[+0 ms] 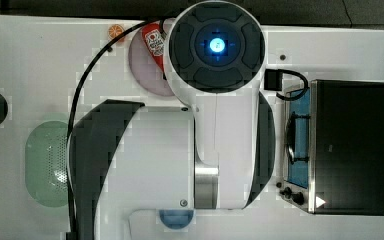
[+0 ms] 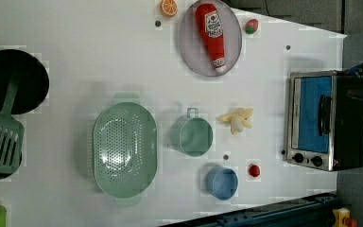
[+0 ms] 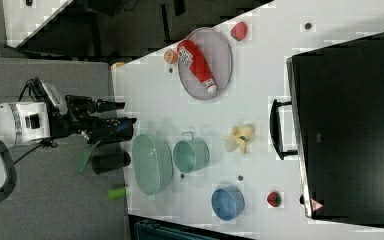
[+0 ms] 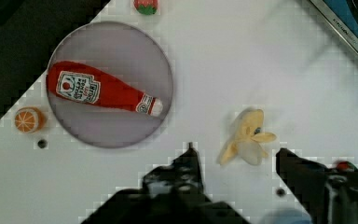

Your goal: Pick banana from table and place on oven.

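The tool (image 4: pixel 235 156) is hanging released, fingers spread, above the tabletop (image 4: pixel 242 56). The banana (image 4: pixel 246 137) is lying between the fingertips, ahead of them, long axis crossing the gap diagonally.

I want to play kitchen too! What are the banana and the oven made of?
The banana looks like soft matte plastic or foam, a toy with its peel flaps spread open. The oven looks like shiny metal with a blue-tinted glass door.
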